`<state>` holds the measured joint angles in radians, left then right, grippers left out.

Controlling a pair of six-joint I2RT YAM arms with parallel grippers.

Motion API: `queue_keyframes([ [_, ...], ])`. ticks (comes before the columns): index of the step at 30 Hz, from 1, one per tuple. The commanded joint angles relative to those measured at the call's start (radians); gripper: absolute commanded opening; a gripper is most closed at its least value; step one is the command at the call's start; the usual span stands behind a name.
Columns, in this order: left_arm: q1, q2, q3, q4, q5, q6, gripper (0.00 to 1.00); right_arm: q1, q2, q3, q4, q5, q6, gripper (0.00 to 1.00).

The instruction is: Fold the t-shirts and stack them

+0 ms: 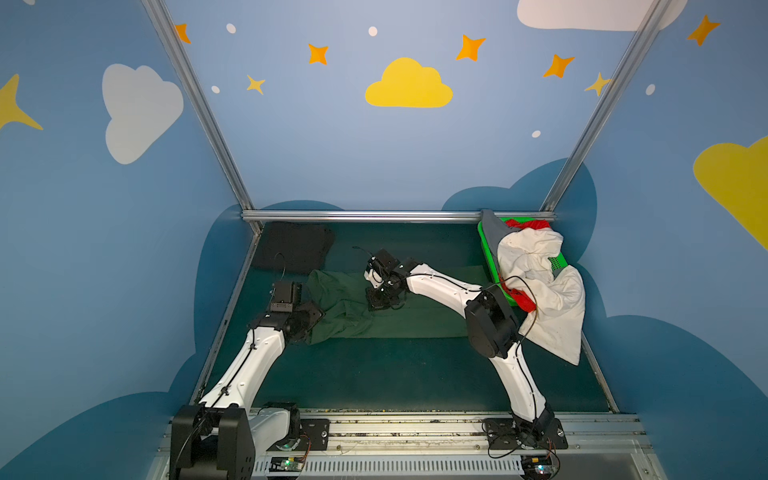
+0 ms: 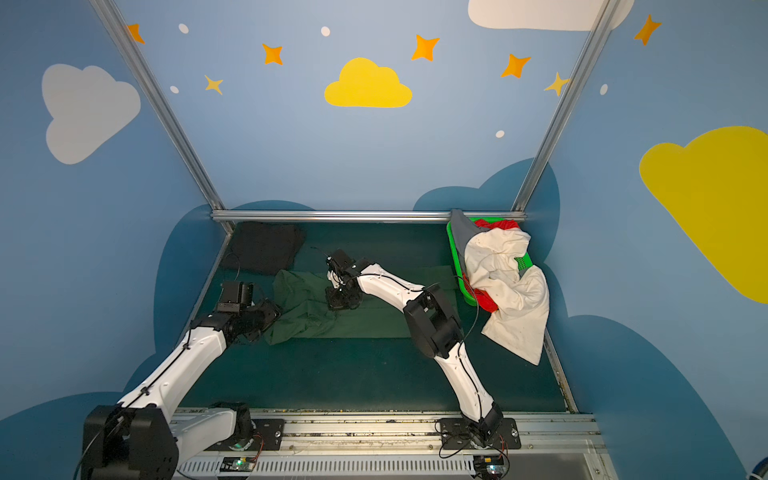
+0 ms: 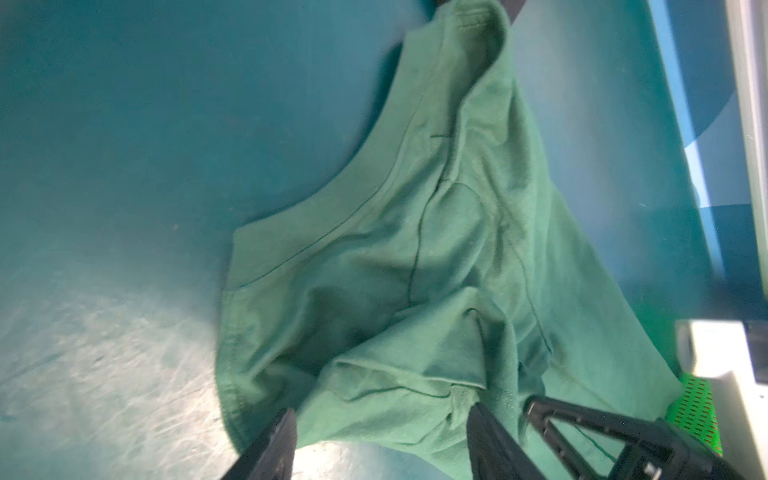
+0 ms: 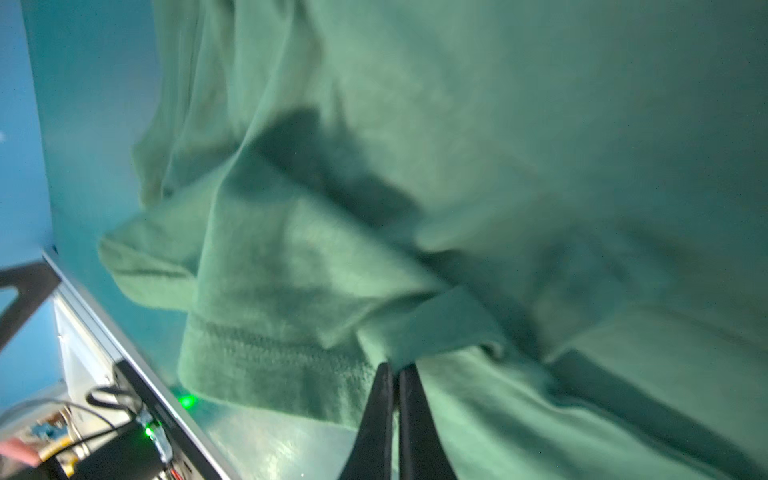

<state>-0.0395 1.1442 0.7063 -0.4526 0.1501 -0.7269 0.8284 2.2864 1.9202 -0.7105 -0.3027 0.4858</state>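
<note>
Right gripper (image 4: 397, 368) was pinched shut on a fold of the dark green cloth t-shirt (image 1: 415, 322); left gripper (image 3: 380, 415) stood open astride its bunched left end. It lay mid-way on the teal table (image 1: 374, 374), long axis left-to-right, its right end hidden behind the right arm (image 1: 490, 316); I couldn't make out the collar.

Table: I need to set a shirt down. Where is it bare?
Bare: the wide strip between green shirt and front rail; a patch between black shirt and basket. Crowded: the right edge, where a white shirt spills from the basket.
</note>
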Motion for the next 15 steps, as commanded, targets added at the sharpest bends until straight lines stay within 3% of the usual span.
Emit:
queue_keyframes([
  [1, 0.003, 0.032, 0.053, 0.006, 0.011, 0.047, 0.62, -0.043, 0.007, 0.013, 0.046, -0.035, 0.077, 0.00],
  [8, 0.002, 0.109, 0.132, 0.049, 0.030, 0.077, 0.57, -0.102, 0.017, 0.021, 0.085, -0.022, 0.179, 0.00],
  [12, -0.007, 0.146, 0.169, 0.070, 0.049, 0.089, 0.57, -0.133, 0.060, 0.069, 0.124, -0.115, 0.227, 0.00],
  [15, -0.033, 0.158, 0.187, 0.061, 0.040, 0.108, 0.57, -0.135, 0.093, 0.131, 0.097, -0.108, 0.226, 0.00],
])
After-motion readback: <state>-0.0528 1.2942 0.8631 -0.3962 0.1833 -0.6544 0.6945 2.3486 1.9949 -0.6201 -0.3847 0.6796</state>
